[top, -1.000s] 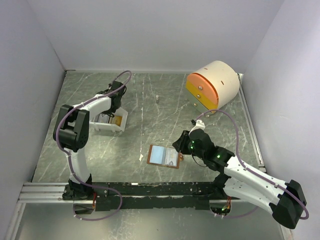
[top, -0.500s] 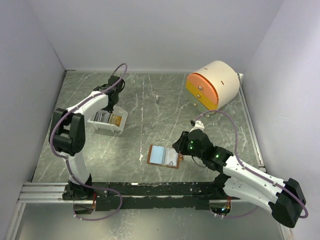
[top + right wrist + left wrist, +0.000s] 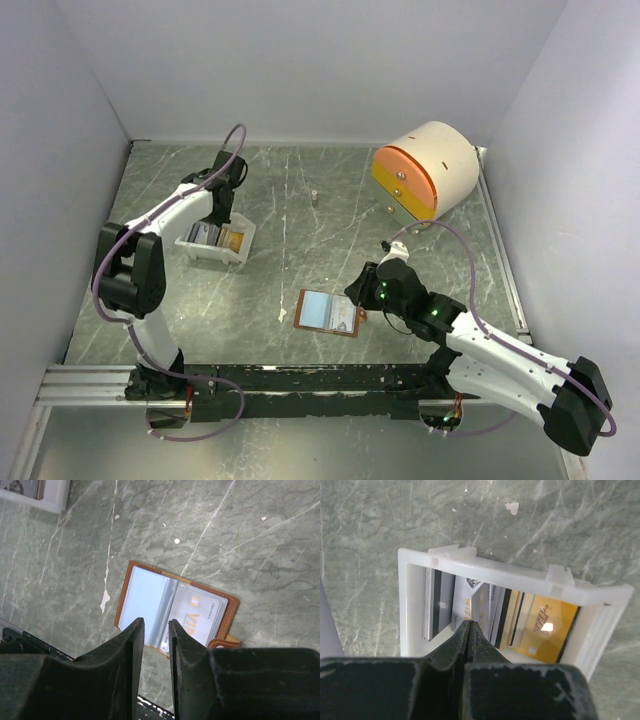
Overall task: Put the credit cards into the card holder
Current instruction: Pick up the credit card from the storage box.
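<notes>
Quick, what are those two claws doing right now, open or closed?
Left gripper: closed, at the white tray; a grey-white card held in the fingertips.
Right gripper: slightly open, empty, over the card holder.

Card holder — brown with a stitched edge, lying open and flat, pale blue-grey pockets facing up. One pocket holds a silver-grey card with gold lettering, seated level inside. The other credit cards stand on edge, packed side by side in a white tray — grey striped ones at one end, a gold-yellow card leaning at the other.
</notes>
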Robot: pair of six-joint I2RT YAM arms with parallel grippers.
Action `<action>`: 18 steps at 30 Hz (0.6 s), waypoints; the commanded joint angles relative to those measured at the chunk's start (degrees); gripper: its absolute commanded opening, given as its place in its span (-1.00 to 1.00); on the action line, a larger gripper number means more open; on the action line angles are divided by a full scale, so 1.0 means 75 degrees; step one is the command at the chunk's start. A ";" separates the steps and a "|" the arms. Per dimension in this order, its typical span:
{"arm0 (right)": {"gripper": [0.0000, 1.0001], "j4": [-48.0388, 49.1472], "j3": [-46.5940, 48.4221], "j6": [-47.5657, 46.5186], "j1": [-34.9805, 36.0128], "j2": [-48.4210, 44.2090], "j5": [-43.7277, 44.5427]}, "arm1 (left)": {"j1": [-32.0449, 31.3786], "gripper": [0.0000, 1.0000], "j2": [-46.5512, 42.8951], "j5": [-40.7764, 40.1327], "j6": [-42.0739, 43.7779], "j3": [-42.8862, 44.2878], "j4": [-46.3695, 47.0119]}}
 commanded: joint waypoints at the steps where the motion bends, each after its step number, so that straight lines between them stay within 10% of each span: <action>1: -0.47 0.0036 0.0075 -0.0004 0.0000 -0.0061 0.0075 | -0.0026 -0.86 -0.0664 0.0627 -0.0415 0.0113 -0.0310; 18: -0.47 -0.0028 0.0563 0.0327 0.0009 0.0030 -0.0141 | -0.0026 -0.86 -0.3266 0.3648 -0.1278 -0.0585 0.0092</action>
